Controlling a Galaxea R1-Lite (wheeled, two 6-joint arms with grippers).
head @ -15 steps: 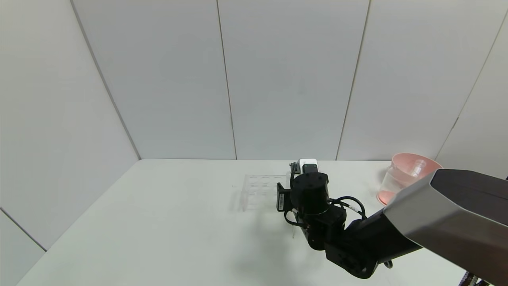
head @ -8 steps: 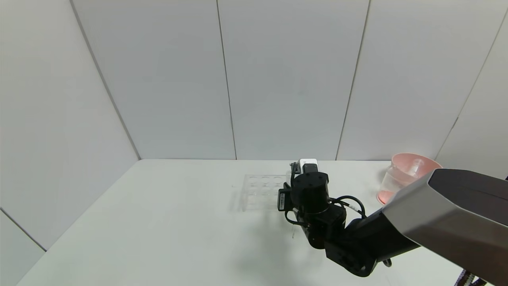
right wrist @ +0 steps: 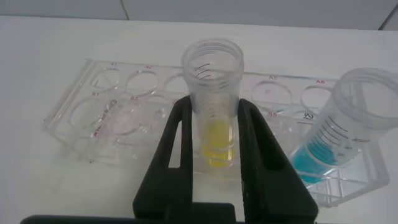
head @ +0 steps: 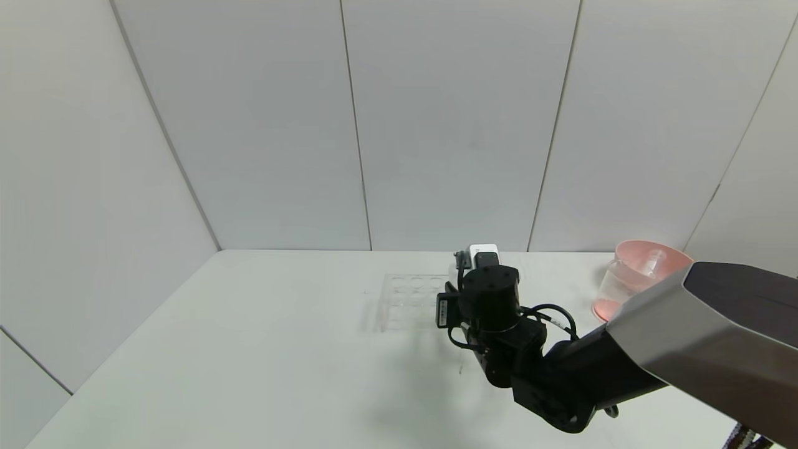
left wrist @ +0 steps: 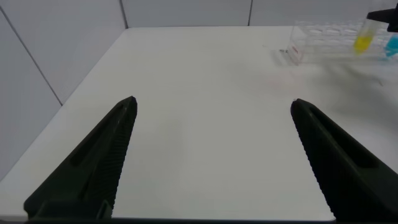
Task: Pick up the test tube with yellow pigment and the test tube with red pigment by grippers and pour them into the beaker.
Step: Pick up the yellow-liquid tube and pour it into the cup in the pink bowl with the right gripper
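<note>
Right black gripper (right wrist: 214,155) holds the clear yellow-liquid tube (right wrist: 213,106); lifting crooked could knock the neighbouring blue-liquid tube (right wrist: 345,130).

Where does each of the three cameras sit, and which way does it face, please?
Head: high, facing down at the table; right arm reaches the rack.
Left wrist: faces across the table between its open left end effector.
Right wrist: faces down its right end effector, shut on the yellow tube.
Both wrist views share that tube and the blue tube.
</note>
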